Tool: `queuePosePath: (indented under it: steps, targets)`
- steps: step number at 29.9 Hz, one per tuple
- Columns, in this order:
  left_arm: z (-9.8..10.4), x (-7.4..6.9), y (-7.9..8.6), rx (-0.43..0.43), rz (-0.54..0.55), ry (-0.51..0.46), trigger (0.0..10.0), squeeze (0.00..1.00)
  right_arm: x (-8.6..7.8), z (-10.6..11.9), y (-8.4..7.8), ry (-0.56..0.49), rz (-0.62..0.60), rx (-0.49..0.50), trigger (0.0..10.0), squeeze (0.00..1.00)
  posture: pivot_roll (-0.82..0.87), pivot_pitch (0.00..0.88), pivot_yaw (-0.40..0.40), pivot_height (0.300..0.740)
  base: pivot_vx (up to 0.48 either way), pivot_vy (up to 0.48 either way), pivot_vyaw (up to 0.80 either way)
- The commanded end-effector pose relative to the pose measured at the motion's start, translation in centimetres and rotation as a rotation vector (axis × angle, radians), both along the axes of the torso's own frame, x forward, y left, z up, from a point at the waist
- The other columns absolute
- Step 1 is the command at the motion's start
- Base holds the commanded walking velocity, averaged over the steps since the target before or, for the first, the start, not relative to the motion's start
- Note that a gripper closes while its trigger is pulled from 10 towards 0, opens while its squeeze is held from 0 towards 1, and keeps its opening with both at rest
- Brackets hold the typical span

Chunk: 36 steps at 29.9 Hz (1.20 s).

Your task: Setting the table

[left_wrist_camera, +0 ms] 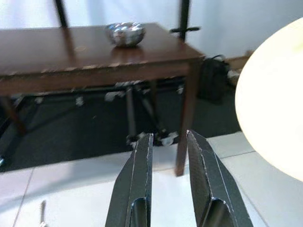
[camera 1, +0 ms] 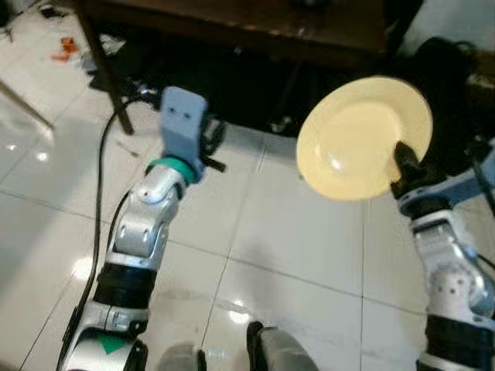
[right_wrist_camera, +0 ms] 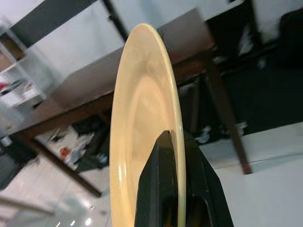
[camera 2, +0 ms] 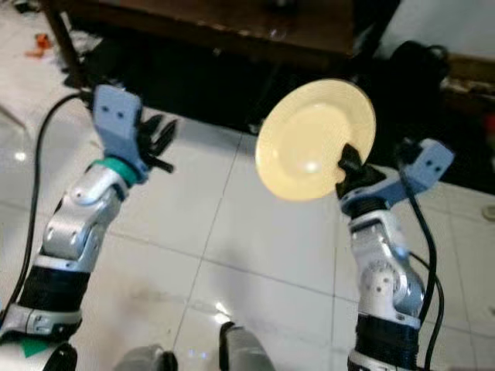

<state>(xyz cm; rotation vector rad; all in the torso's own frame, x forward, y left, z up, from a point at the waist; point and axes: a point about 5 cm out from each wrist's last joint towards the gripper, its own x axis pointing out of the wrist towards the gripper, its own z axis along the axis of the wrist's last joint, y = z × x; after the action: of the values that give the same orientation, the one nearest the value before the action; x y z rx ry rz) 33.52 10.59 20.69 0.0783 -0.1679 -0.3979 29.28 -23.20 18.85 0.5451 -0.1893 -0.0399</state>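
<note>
A pale yellow plate (camera 1: 360,135) hangs on edge in front of me, above the floor. My right gripper (camera 1: 404,160) is shut on its lower right rim; in the right wrist view the black fingers (right_wrist_camera: 163,184) clamp the plate (right_wrist_camera: 142,123) edge-on. My left gripper (camera 2: 158,139) is raised at the left, open, with nothing between its fingers (left_wrist_camera: 142,179). Ahead stands a dark brown wooden table (left_wrist_camera: 71,49) with a silver bowl (left_wrist_camera: 125,34) on top. The plate (left_wrist_camera: 274,104) is beside the left gripper, apart from it.
White glossy tiles (camera 1: 294,232) lie between me and the table. A black cable (camera 1: 100,193) runs along my left arm. Table legs (left_wrist_camera: 187,118) and a dark mat sit under the table. A black bag (left_wrist_camera: 213,78) lies at the far right. Small clutter (camera 1: 66,50) is at the far left.
</note>
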Motion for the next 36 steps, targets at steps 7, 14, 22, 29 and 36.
queuePosePath:
  steps: [7, 14, 22, 29, 36]
  targets:
    - [-0.3, 0.2, 0.0, -0.007, 0.021, 0.011, 10.0, 0.00, -0.1, -0.3, -0.2, 0.009, -0.008, 0.012, 10.0, 0.00, 0.10, 0.063, 0.016, 0.740, 0.000, 0.000, -0.80]
    - [0.2, 0.4, 0.0, 0.015, 0.063, -0.043, 10.0, 0.00, 0.1, 0.0, 0.2, -0.010, 0.014, 0.013, 10.0, 0.00, 0.10, 0.061, 0.016, 0.740, 0.137, 0.000, -0.46]
    - [0.3, 0.7, 0.1, 0.034, 0.116, -0.065, 10.0, 0.00, 0.1, 0.4, 0.9, -0.038, 0.057, 0.033, 10.0, 0.00, 0.10, 0.064, 0.016, 0.740, 0.457, 0.000, 0.00]
    - [0.5, 0.8, 0.0, 0.043, 0.126, -0.081, 10.0, 0.00, 0.3, 1.0, 2.0, -0.073, 0.141, 0.121, 10.0, 0.00, 0.10, 0.067, 0.017, 0.740, 0.472, 0.000, 0.00]
    - [0.5, 0.7, -0.3, 0.060, 0.116, -0.107, 10.0, 0.00, 0.5, 1.5, 2.5, -0.096, 0.155, 0.181, 10.0, 0.00, 0.10, 0.070, 0.017, 0.740, 0.472, 0.000, 0.00]
